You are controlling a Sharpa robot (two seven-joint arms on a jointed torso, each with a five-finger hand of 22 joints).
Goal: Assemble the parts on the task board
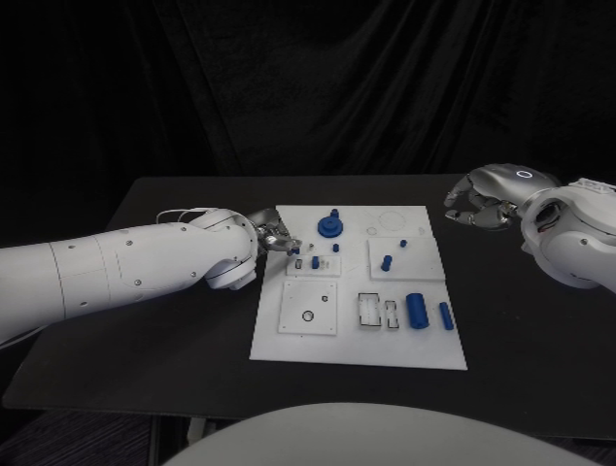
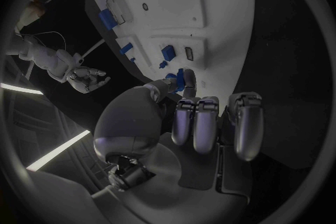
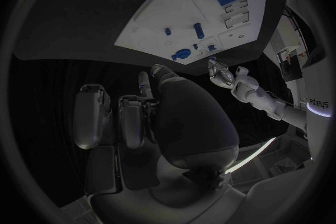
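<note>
The white task board lies in the middle of the black table. My left hand hovers at the board's far left edge and pinches a small blue part between thumb and finger; the same part shows below the fingertips in the head view. On the board are a round blue part with a peg, small blue pegs and two blue cylinders. My right hand hangs off the board's far right corner, holding nothing, its fingers loosely apart.
Rectangular slots and a square plate with a round hole sit on the board's near half. Bare black table lies on both sides of the board. A black curtain closes the back.
</note>
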